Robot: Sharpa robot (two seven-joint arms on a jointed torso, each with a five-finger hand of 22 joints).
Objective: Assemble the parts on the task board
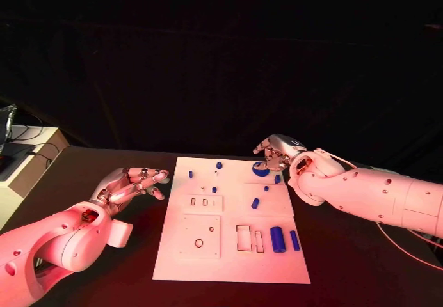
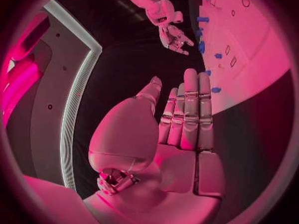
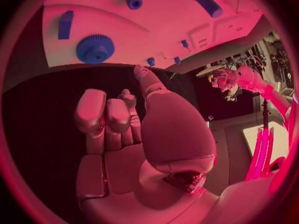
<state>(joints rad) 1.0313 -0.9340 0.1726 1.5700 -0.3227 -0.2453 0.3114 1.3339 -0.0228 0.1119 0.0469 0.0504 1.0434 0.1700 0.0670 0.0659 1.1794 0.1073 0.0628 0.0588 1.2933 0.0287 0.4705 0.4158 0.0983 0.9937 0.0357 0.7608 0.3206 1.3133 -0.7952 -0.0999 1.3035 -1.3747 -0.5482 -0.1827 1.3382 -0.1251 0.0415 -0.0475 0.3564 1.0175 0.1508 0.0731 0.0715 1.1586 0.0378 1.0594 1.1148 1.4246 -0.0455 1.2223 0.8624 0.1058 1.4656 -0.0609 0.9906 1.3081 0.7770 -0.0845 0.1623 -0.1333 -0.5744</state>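
The white task board lies mid-table with several small blue parts on it. A round blue gear sits near the board's far right corner. My right hand hovers just beyond that gear, fingers loosely bent and holding nothing. The right wrist view shows the gear ahead of my right hand's bent fingers. A long blue cylinder stands out at the near right of the board. My left hand floats off the board's left edge. Its fingers are straight and it holds nothing.
Small blue pegs dot the far half of the board, and a thinner blue rod lies beside the long cylinder. A pale cabinet stands past the table's left edge. A thin cable loops under my right arm.
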